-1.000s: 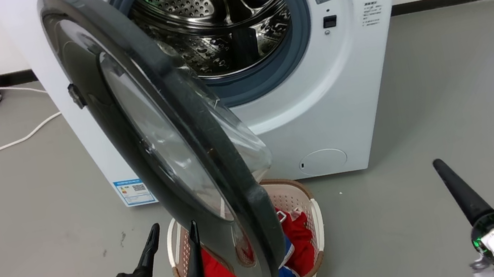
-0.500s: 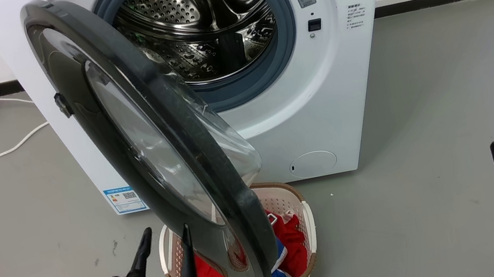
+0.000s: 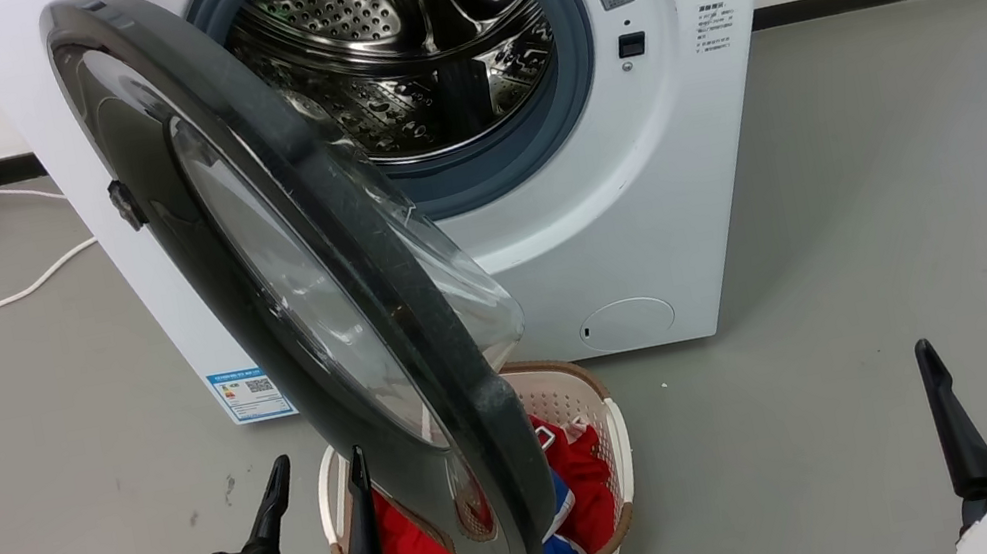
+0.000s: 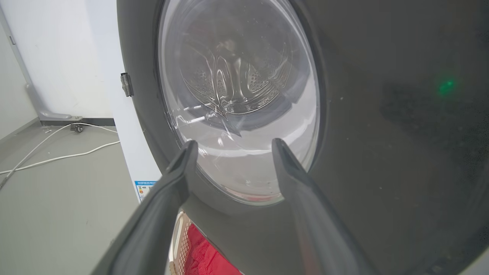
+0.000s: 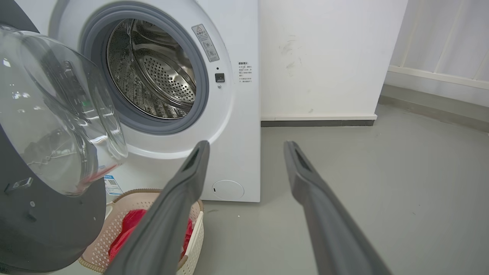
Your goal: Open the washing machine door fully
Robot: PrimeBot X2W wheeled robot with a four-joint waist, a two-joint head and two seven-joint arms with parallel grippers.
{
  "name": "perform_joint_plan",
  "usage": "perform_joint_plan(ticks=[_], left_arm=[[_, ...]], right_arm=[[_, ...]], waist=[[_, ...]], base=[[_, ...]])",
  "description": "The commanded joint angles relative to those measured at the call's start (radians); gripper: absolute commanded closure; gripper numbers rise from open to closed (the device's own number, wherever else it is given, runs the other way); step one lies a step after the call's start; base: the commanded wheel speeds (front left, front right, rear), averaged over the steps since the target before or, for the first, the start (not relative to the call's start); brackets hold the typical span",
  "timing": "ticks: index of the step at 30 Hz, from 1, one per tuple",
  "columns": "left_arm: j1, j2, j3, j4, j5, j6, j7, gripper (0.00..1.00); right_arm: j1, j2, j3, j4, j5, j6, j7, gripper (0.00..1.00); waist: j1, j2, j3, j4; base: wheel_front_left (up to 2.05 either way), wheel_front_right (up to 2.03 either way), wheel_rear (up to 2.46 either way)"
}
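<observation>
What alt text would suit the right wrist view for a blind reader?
The washing machine door stands open at the left, its clear glass bowl bulging toward the white washing machine. The open right gripper points past a cream basket of red cloth below the door.

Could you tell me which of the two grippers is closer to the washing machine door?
The left gripper: it sits open beside the outer face of the washing machine door, whereas the right gripper is over the floor, well away.
</observation>
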Motion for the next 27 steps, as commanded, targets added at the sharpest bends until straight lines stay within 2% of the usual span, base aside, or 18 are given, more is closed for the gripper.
perform_joint_plan(ticks=[1,25,27], left_arm=[[-0.011,0.003,0.002,0.003,0.004,0.004,-0.003,0.00],[-0.016,0.010,0.011,0.008,0.005,0.022,-0.003,0.00],[-0.014,0.009,0.010,0.004,0.002,0.019,-0.003,0.71]], right_arm=[[0.010,0.005,0.003,0.007,-0.014,0.000,-0.004,0.00],[-0.002,0.013,0.048,0.044,-0.040,0.000,0.000,0.00],[-0.002,0.014,0.048,0.044,-0.038,0.000,-0.001,0.00]], waist=[[0.0000,0.0000,-0.001,0.000],[0.0000,0.0000,-0.004,-0.001],[0.0000,0.0000,-0.004,-0.001]], base=[[0.00,0.00,0.00],[0.00,0.00,0.00],[0.00,0.00,0.00]])
